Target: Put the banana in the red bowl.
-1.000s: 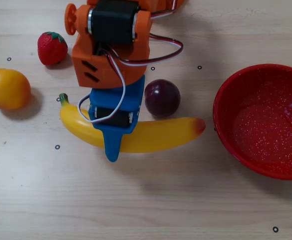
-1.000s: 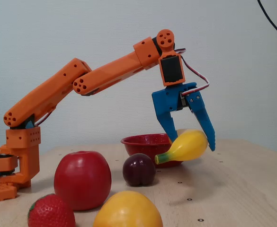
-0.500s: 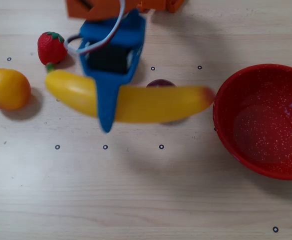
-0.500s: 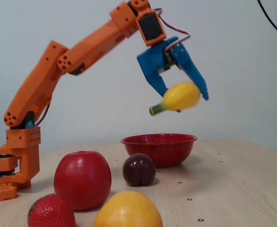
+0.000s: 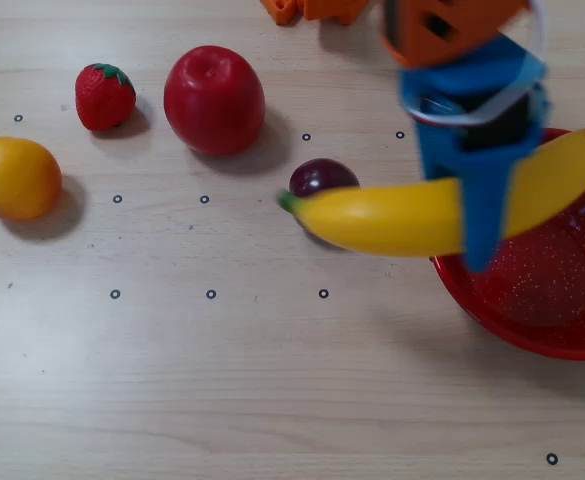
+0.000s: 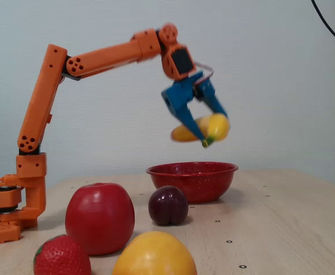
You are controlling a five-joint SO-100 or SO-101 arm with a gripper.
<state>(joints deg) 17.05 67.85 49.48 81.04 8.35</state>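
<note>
High above the table, my blue gripper (image 5: pixel 480 222) is shut on the yellow banana (image 5: pixel 382 215) near its middle. In the overhead view the banana lies crosswise. Its green stem end points left over the dark plum (image 5: pixel 320 176), and its right end reaches over the red bowl (image 5: pixel 562 305). In the fixed view the gripper (image 6: pixel 210 130) holds the banana (image 6: pixel 217 125) well above the red bowl (image 6: pixel 193 180), blurred by motion. The finger behind the banana is hidden in the overhead view.
A red apple (image 5: pixel 215 100), a strawberry (image 5: pixel 104 95) and a round orange fruit (image 5: pixel 14 178) sit at the left of the overhead view. The plum lies just left of the bowl. The orange arm base (image 6: pixel 12 206) stands at the left of the fixed view.
The arm has swung right in the overhead view, carrying the banana from over the plum area to the bowl's edge. The apple, earlier covered by the arm, now shows.
</note>
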